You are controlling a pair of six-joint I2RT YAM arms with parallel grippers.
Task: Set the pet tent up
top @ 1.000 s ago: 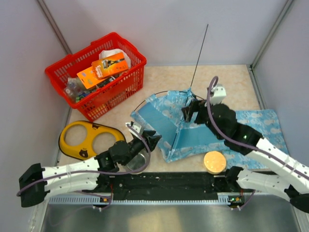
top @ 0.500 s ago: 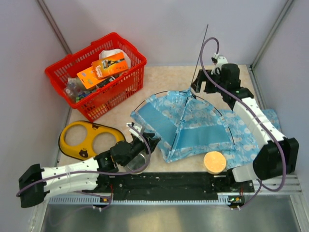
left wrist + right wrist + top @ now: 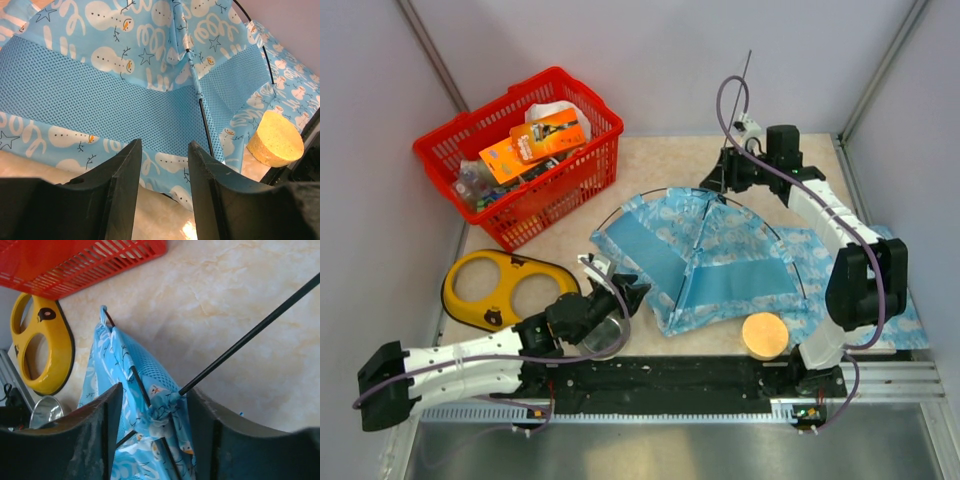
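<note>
The pet tent (image 3: 705, 255) stands as a low dome in the middle of the table, light blue with white print and mesh panels. Thin dark poles arch over it. One pole (image 3: 740, 100) sticks straight up from the tent's top at the back. My right gripper (image 3: 714, 184) is open at that top. In the right wrist view its jaws (image 3: 155, 391) straddle the knotted fabric tip (image 3: 162, 412) where the pole (image 3: 250, 335) comes out. My left gripper (image 3: 634, 291) is open and empty just off the tent's front-left edge. In the left wrist view (image 3: 164, 145) it faces the mesh wall (image 3: 100, 100).
A red basket (image 3: 582, 108) full of packets stands at the back left. A yellow two-hole ring (image 3: 505, 290) and a metal cup (image 3: 605, 335) lie near my left arm. An orange disc (image 3: 765, 335) sits at the tent's front. A flat blue mat (image 3: 875, 262) lies to the right.
My right arm has swung from over the tent's middle out to its back top. The tent was already spread as a dome and has hardly changed. The left arm has hardly moved.
</note>
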